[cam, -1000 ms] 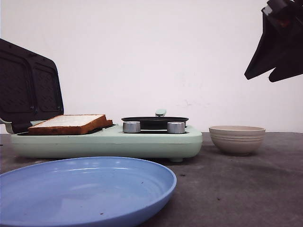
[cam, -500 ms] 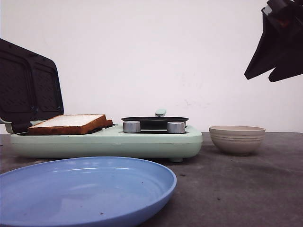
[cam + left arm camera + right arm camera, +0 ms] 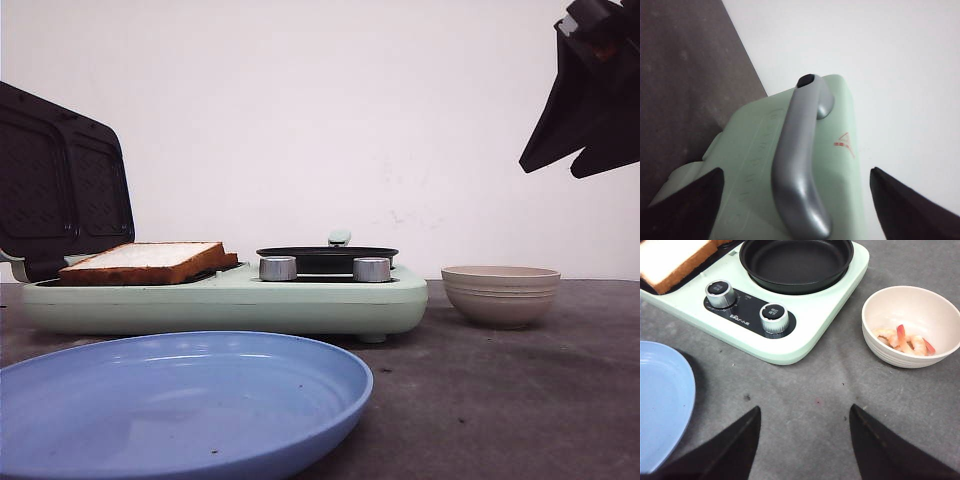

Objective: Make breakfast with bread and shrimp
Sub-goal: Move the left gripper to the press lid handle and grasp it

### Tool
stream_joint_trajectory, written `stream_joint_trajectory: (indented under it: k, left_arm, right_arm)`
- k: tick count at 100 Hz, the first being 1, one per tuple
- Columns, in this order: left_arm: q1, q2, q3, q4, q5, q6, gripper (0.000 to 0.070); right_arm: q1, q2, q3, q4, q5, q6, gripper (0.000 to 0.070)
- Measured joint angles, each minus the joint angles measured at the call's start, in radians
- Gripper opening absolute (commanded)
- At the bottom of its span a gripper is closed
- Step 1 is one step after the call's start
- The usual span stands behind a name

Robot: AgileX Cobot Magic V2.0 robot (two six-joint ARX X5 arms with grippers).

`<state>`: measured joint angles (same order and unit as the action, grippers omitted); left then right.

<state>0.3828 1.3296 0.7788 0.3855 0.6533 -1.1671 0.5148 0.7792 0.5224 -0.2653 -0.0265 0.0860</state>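
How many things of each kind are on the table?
Breakfast maker: 1
Bread, at least one slice showing: 1
Blue plate: 1
Beige bowl: 1
Shrimp pile in the bowl: 1
Total: 5

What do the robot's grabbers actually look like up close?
Both are matte black. The right gripper shows two flat, wedge-shaped fingers tapering to points, with an angular black body in the front view. The left gripper shows the same dark pointed fingers. No cables or markings are visible.

Glossy blue plate (image 3: pixel 180 400), matt grey table (image 3: pixel 830 390), shiny metal knobs (image 3: pixel 773 317)
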Motion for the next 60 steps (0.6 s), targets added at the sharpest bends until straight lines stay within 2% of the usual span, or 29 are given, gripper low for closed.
stream_joint_trajectory:
  k: [15,28,60]
  left_arm:
    - [-0.002,0.013,0.0,0.006,-0.001,-0.003,0.0466]
    - [-0.008,0.013,0.0,0.047,-0.001,-0.005,0.039]
    - [-0.029,0.033,0.0,0.062,-0.022,-0.014,0.0386]
  right_arm:
    - [0.0,0.0,0.0,-0.006,0.0,0.001,0.0339]
    - [0.0,0.0,0.0,-0.006,0.0,0.005,0.0339]
    - [0.0,0.0,0.0,-0.006,0.0,0.016,0.0339]
